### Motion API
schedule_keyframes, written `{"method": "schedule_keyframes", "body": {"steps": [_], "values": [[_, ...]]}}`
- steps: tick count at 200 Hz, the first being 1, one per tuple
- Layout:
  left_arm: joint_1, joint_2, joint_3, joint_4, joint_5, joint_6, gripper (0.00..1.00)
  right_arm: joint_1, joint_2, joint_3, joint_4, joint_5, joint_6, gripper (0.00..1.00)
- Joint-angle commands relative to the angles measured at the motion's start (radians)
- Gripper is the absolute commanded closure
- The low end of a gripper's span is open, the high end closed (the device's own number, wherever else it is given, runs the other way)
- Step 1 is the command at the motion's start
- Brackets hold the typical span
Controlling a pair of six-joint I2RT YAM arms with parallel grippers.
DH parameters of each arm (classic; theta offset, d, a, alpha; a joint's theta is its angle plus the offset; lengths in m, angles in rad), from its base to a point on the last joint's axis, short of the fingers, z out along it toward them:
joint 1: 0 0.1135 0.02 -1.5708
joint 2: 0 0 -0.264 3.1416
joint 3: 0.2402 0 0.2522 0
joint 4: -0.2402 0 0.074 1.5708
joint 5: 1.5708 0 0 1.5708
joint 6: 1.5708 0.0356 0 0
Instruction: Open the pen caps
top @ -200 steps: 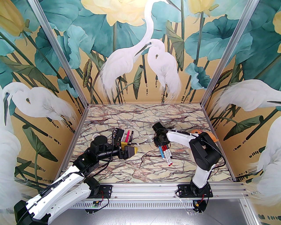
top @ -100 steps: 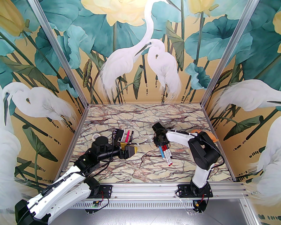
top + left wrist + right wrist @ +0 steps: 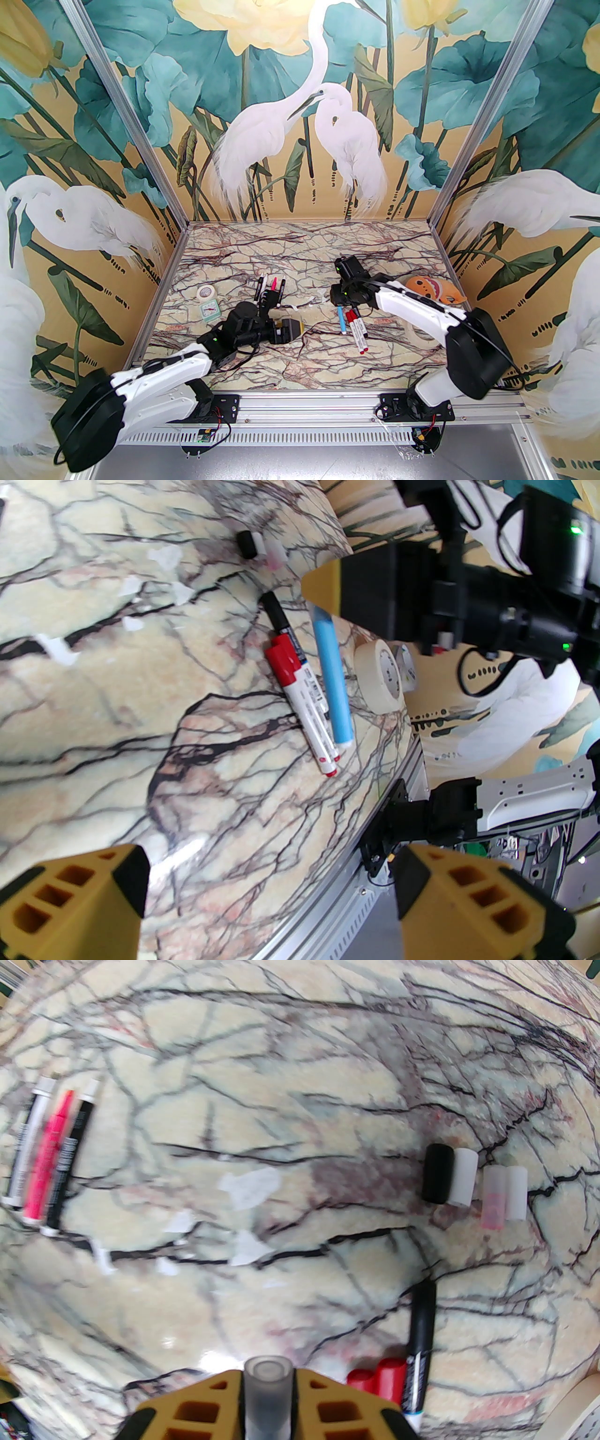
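A translucent grey cap (image 3: 267, 1405) stands clamped between the yellow fingers of the right gripper (image 3: 267, 1375), low over the marble table (image 3: 300, 1077). The right wrist camera makes this plain, while from above the wrist hides it. Beyond it four loose caps (image 3: 461, 1177) lie in a row: black, white, pinkish, white. Three pens (image 3: 47, 1157) lie side by side at the far left. A black pen (image 3: 422, 1325) and two red-capped markers (image 3: 377, 1375) lie just beside the gripper. The left wrist view adds a blue pen (image 3: 333, 681) beside those markers, then a tape roll (image 3: 379, 674). The left gripper (image 3: 269, 852) hangs spread wide and empty, apart from the pens.
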Motion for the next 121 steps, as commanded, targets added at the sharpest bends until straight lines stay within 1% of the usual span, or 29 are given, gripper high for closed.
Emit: {"method": "schedule_keyframes", "body": {"steps": [1, 35, 61, 97, 121], "values": [[-0.023, 0.096, 0.031, 0.234, 0.022, -0.082, 0.16, 0.008, -0.092, -0.038, 0.076, -0.072, 0.103, 0.78], [-0.065, 0.194, 0.084, 0.356, 0.024, -0.119, 0.2, 0.022, -0.195, -0.076, 0.172, -0.119, 0.197, 0.79], [-0.089, 0.221, 0.13, 0.365, 0.023, -0.113, 0.25, 0.032, -0.244, -0.11, 0.256, -0.15, 0.268, 0.79], [-0.096, 0.259, 0.163, 0.412, 0.061, -0.135, 0.27, 0.05, -0.29, -0.152, 0.357, -0.178, 0.333, 0.8], [-0.096, 0.275, 0.18, 0.423, 0.085, -0.145, 0.31, 0.063, -0.307, -0.176, 0.414, -0.211, 0.364, 0.8]]}}
